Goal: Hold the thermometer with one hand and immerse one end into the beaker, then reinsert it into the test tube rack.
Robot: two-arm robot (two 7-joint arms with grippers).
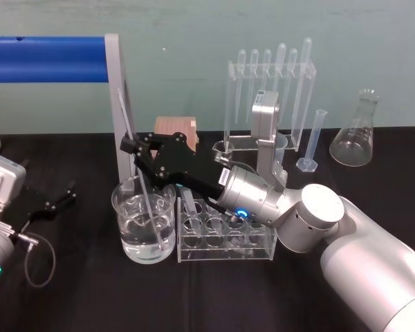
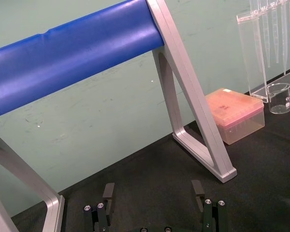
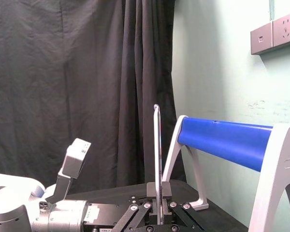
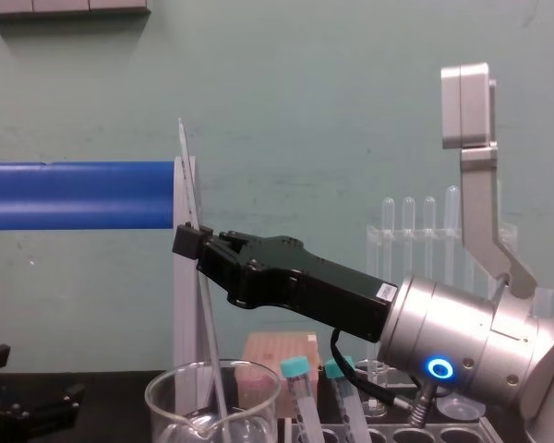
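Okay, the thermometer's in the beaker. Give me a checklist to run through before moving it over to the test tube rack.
1. Grip: right gripper shut on the thermometer partway up its shaft: ok.
2. Lower end inside the beaker, in the water: ok.
3. Thermometer upright: it is tilted, top leaning to the robot's left, so straighten it before the rack: not ok.
4. Free hole in the test tube rack: front row looks open: ok.
5. Clearance past the capped tubes in the rack: cannot tell.
6. Left gripper open, parked at the table's left, away from the path: ok.
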